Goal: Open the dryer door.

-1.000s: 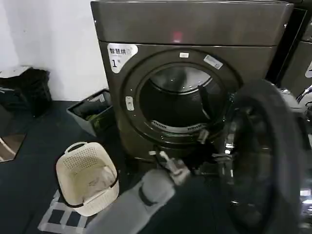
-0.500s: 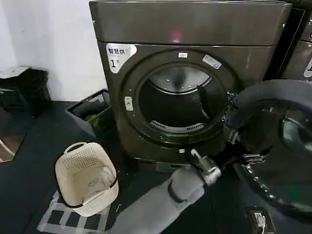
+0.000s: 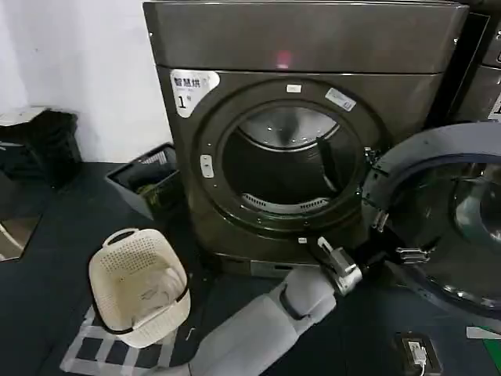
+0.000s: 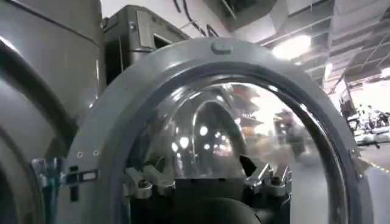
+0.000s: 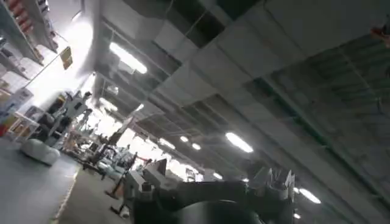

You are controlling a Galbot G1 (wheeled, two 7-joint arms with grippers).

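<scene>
1. The dryer door (image 3: pixel 438 219), a round grey plastic ring around clear domed glass, stands swung wide right of the drum opening, inner side facing outward.
2. The left gripper (image 3: pixel 338 265), fingers spread and empty, sits low beside its edge.

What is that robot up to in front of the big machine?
It is opening a dryer. The dryer door already hangs wide open to the robot's right, its grey inner side facing us, and the drum behind it is in plain sight. The left gripper is stretched out low near the door's bottom edge with its fingers open, not gripping anything. The right gripper is pointed up at the ceiling, away from the work. A cream laundry basket sits on the floor to the left.
</scene>
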